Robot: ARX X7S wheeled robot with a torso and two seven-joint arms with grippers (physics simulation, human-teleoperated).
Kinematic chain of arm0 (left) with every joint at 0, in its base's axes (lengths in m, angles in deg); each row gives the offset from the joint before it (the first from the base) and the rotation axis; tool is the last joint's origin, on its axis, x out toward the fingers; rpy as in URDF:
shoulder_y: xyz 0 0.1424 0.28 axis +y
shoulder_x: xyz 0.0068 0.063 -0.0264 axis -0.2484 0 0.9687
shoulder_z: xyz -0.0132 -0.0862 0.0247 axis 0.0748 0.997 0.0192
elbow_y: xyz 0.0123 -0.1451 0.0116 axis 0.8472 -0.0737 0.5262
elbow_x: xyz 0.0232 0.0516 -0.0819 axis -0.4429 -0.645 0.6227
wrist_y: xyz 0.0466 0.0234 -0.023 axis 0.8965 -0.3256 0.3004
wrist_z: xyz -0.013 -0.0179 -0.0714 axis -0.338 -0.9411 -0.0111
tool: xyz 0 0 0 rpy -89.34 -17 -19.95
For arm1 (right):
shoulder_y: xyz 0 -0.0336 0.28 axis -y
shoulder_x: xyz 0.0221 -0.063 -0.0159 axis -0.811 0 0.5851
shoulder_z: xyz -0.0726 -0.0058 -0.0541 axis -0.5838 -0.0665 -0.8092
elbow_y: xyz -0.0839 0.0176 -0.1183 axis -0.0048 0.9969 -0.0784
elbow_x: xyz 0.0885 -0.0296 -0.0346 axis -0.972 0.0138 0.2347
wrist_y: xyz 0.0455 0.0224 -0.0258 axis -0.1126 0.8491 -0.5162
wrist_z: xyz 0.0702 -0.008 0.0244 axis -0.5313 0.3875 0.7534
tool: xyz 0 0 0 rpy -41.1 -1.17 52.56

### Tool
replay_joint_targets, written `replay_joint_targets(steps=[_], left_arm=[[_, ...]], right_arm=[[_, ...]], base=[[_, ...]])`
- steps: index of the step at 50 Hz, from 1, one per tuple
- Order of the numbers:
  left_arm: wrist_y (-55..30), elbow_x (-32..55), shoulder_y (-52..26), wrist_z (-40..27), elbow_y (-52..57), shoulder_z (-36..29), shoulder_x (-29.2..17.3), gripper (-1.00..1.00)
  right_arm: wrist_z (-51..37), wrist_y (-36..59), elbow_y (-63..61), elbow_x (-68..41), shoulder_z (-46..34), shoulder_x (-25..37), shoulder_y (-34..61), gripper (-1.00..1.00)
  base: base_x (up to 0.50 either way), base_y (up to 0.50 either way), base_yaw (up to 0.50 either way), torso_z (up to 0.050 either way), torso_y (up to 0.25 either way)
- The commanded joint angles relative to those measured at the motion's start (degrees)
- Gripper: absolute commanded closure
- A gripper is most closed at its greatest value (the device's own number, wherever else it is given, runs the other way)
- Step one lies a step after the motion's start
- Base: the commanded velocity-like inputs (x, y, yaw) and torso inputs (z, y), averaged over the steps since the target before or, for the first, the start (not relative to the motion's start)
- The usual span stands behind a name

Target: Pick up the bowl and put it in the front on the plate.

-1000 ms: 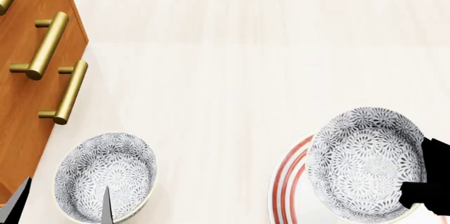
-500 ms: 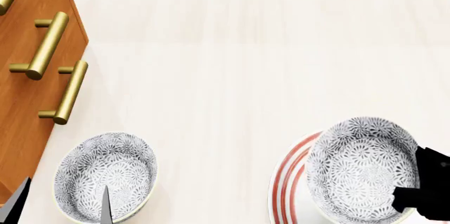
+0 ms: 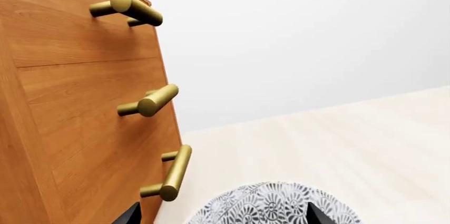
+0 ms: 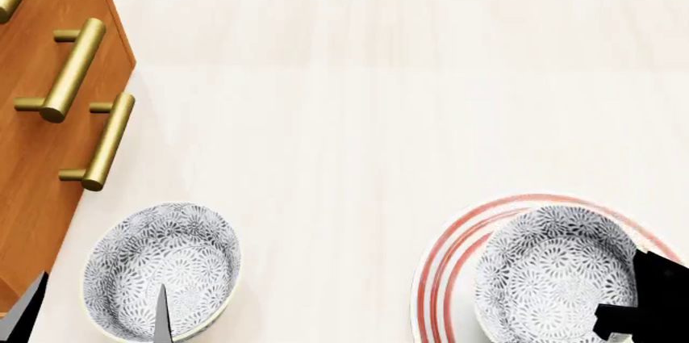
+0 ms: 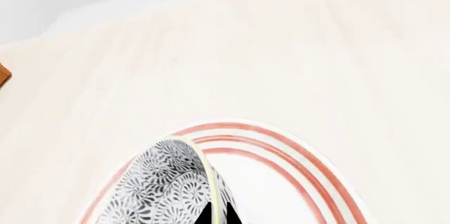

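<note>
The right end effector is seen closed on the rim of the bowl, held over the plate. Placement is judged underway; lowering and release are called for.

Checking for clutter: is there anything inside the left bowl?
No, the head view shows the left bowl holding nothing, only its speckled pattern inside.

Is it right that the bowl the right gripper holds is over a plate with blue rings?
Not quite. The rings on the plate are red, not blue, as the head view shows. The rest holds: the right gripper grips the rim of the bowl, which sits over that plate.
</note>
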Motion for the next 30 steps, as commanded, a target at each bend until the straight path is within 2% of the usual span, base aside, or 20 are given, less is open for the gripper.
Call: replay_joint_targets(steps=[1, 25, 26, 30], left_arm=[[0.56, -0.54, 0.25, 0.92, -1.21, 0.32, 0.62, -1.0], [0.19, 0.19, 0.06, 0.77, -1.28, 0.02, 0.43, -1.0], [0.06, 0.21, 0.04, 0.75, -1.17, 0.02, 0.42, -1.0], [0.03, 0.26, 0.0, 0.62, -1.19, 0.03, 0.41, -1.0]], right_arm=[[1.91, -0.64, 0.81, 2.43, -0.36, -1.56, -1.33, 1.0], [3.54, -2.47, 0.84, 6.32, -2.27, -1.13, -3.62, 1.0], [3.67, -2.48, 0.77, 6.32, -2.22, -0.93, -3.44, -1.0], [2.94, -1.93, -0.08, 5.08, -0.74, 0.34, -2.32, -1.0]], base=[[0.0, 0.0, 0.0, 0.0, 0.0], [0.0, 0.0, 0.0, 0.0, -0.001], [0.0, 0.0, 0.0, 0.0, 0.0], [0.0, 0.0, 0.0, 0.0, 0.0]])
